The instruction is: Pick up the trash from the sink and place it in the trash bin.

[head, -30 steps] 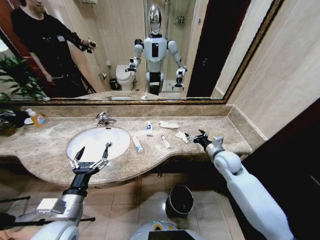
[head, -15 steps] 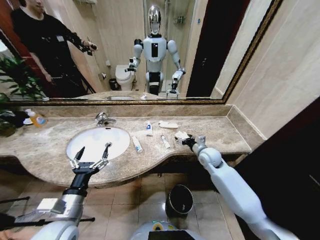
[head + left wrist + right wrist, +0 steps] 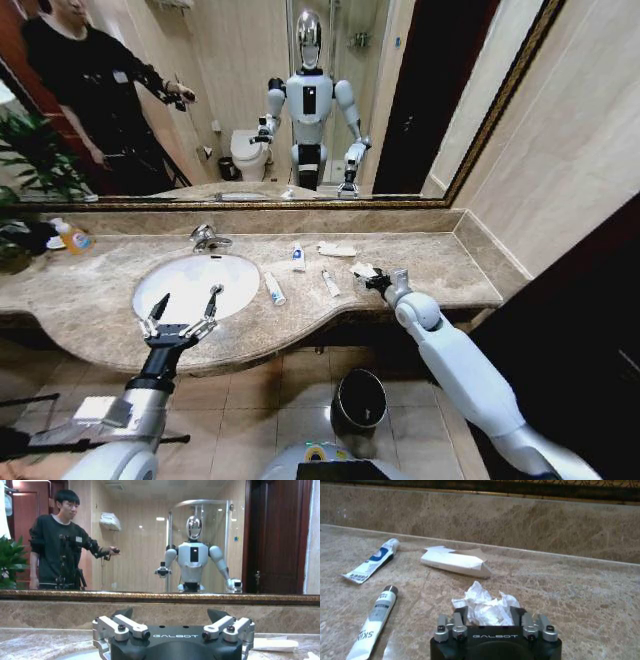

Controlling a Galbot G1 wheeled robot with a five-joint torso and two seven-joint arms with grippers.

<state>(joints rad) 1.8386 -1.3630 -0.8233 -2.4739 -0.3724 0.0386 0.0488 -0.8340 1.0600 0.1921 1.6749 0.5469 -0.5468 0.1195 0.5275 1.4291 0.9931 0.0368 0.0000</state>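
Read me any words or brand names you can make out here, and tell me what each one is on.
"GALBOT": on the left gripper body.
"GALBOT": on the right gripper body, at the crumpled paper.
"SKIN": on the grey-capped tube; the rest is cut off.
Blue-marked tube: print too small to read.

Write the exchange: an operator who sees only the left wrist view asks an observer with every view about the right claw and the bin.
Operator: Where is the right claw?
Observer: The right claw is at a crumpled paper on the countertop, to the right of the sink.
Operator: And the bin?
Observer: The black trash bin stands on the floor below the countertop's front edge.
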